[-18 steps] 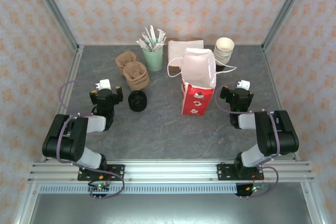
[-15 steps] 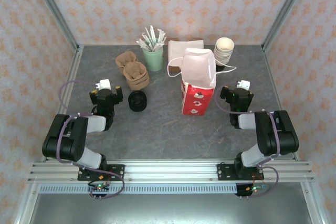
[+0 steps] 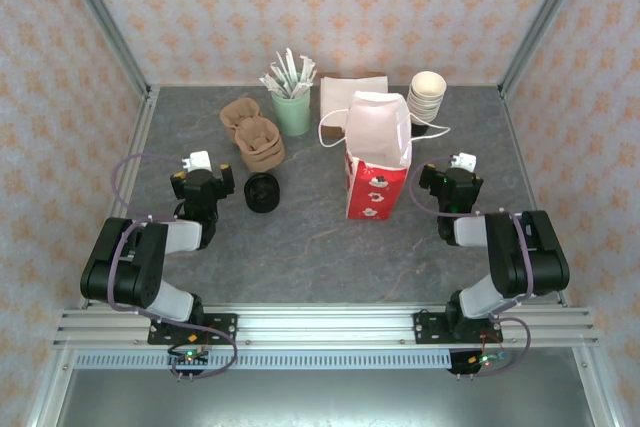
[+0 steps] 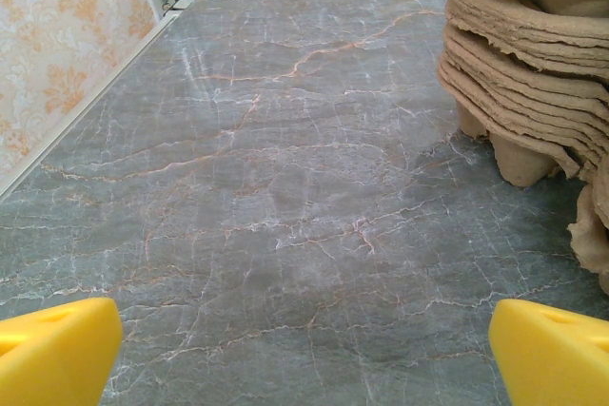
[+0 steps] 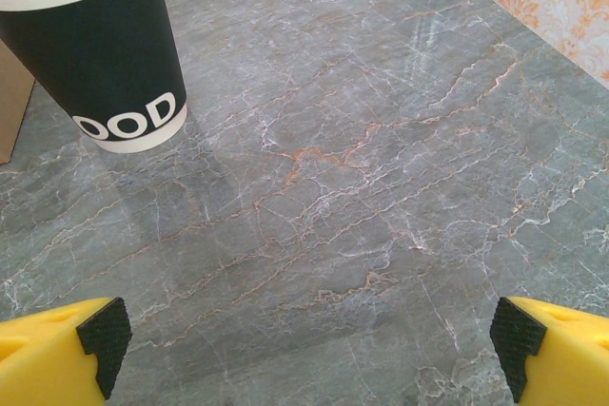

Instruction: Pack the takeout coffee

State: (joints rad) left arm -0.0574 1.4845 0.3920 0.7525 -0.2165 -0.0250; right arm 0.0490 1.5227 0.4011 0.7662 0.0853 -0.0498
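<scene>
The takeout coffee is hidden or out of view. A tall red-and-white paper bag (image 3: 378, 162) stands upright with its mouth open at the table's middle right. My left gripper (image 3: 203, 181) (image 4: 304, 358) hovers at the left, open, with bare table between its yellow fingers (image 4: 57, 354). My right gripper (image 3: 450, 185) (image 5: 309, 349) sits to the right of the bag, also open and holding nothing. A stack of loose black lids (image 3: 262, 192) lies just right of the left gripper. A stack of lidless cream-rimmed cups (image 3: 427, 95) (image 5: 100, 54) stands behind the bag.
A stack of brown pulp carriers (image 3: 252, 134) (image 4: 533, 73) sits at the back left. Beside it are a green cup of stirrers (image 3: 292, 107) and a pile of napkins (image 3: 345, 92). The bag's handle loops (image 3: 335, 127) lie out to both sides.
</scene>
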